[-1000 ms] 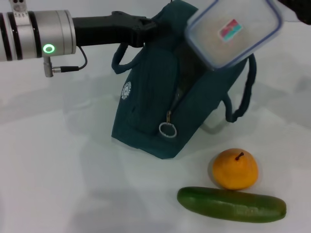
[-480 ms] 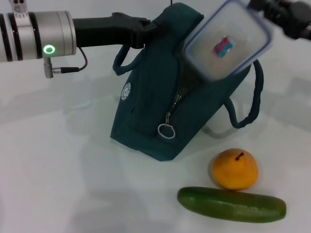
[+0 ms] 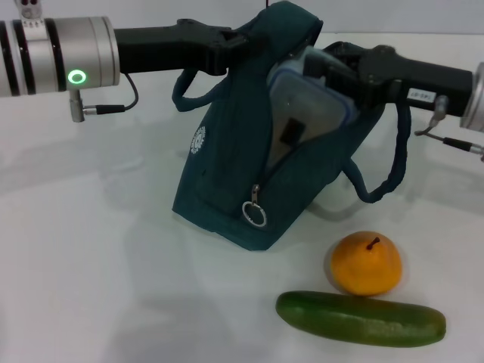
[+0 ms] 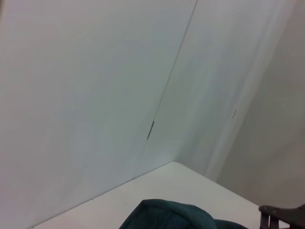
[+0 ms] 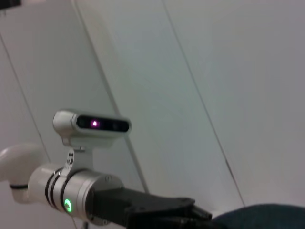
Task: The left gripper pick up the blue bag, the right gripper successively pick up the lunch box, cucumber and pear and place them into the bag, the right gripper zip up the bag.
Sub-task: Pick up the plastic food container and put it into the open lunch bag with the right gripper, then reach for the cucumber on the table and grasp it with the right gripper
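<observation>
The blue bag (image 3: 227, 166) stands on the white table, its top held up by my left gripper (image 3: 229, 43), which is shut on the fabric at the upper left corner. The bag's zip is open and the ring pull (image 3: 255, 215) hangs low. The clear lunch box (image 3: 308, 104) sits tilted in the bag's opening, partly inside. My right gripper (image 3: 335, 65) is shut on its upper edge. The orange pear (image 3: 366, 263) and the green cucumber (image 3: 361, 318) lie in front of the bag, to the right. The bag's top also shows in the left wrist view (image 4: 167, 215).
The bag's right handle strap (image 3: 389, 162) hangs loose beside it, under my right arm. The right wrist view shows my left arm (image 5: 86, 195) with its green light, and white walls behind. The table (image 3: 91, 287) is white.
My right gripper has brought the lunch box down from above the bag and pushed it into the opening. The bag's opening has widened. The left gripper has held still.
</observation>
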Controlling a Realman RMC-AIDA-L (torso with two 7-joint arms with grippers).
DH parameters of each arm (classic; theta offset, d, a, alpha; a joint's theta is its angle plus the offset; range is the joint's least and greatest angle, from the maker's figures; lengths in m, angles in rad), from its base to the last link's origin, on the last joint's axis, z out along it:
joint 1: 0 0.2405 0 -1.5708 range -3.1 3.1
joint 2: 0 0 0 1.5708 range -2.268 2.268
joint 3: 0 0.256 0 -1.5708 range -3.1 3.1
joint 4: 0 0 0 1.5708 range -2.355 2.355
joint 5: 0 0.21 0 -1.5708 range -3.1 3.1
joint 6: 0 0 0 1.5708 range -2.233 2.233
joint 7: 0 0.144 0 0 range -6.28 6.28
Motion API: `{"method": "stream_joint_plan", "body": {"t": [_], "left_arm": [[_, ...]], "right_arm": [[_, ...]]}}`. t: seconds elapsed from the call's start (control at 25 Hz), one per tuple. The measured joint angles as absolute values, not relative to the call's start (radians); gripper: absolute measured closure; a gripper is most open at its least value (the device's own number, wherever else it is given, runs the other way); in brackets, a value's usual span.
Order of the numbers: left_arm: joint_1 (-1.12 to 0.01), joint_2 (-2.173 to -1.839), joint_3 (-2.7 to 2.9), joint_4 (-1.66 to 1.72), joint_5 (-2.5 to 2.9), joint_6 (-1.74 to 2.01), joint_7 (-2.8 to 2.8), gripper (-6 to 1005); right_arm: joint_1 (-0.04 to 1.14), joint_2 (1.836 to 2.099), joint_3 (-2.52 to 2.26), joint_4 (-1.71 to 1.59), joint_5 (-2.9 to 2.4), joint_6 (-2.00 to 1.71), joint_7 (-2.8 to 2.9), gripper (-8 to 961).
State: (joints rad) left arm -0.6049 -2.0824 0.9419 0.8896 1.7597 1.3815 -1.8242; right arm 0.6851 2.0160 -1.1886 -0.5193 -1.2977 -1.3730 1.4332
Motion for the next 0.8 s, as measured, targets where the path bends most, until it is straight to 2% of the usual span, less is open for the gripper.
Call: {"method": "stream_joint_plan", "body": {"t": [0.36,0.56,0.64,0.8], "left_arm": [[-0.602,-2.083,0.937,0.864,1.759,1.38,-1.821,957],[-0.595,-2.083,0.936,0.862,1.759,1.372,-1.818,956],[-0.593,-2.082,0.936,0.862,1.761,1.372,-1.817,956],[-0.592,-2.083,0.936,0.854,1.765,1.37,-1.814,956]], "right_arm": [[0.669,2.015,-1.201,-0.541,-1.252,-1.39,1.441,754],[0.639,1.989,-1.211,-0.654,-1.322,-1.397,1.531,750],[0.592,1.979,-1.209,-0.776,-1.369,-1.415,1.594,520],[0.486,1.971,-1.192,-1.065,-1.508,-1.481,1.731,414]]}}
